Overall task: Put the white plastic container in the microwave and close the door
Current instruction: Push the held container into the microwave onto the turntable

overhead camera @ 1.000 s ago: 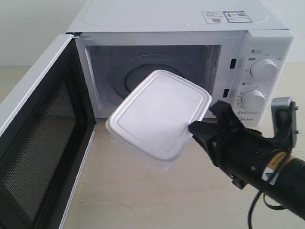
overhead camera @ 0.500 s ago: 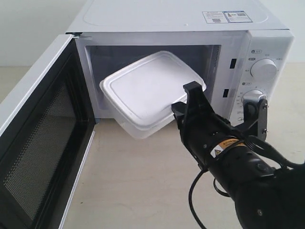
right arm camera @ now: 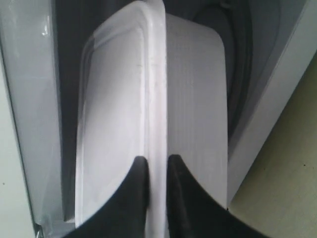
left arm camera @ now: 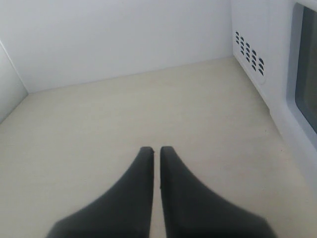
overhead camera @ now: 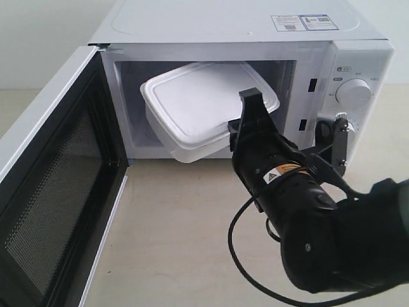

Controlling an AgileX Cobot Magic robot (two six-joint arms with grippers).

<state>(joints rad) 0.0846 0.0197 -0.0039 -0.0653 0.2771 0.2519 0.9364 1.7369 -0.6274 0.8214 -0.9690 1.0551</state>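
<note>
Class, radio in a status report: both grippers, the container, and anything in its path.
Right gripper shut on white plastic container rim; left gripper shut, empty. Container tilted, partway into the microwave. Door wide open, path clear.

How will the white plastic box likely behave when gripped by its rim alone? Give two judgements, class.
Probably light: the right pincer carries the box by one thin rim edge. Probably fairly stiff: it juts out tilted without visibly sagging. Smooth plastic, so it may slip or pivot.

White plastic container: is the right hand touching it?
Touching. The right wrist view shows the right hand clamped on the rim of the white plastic container.
</note>
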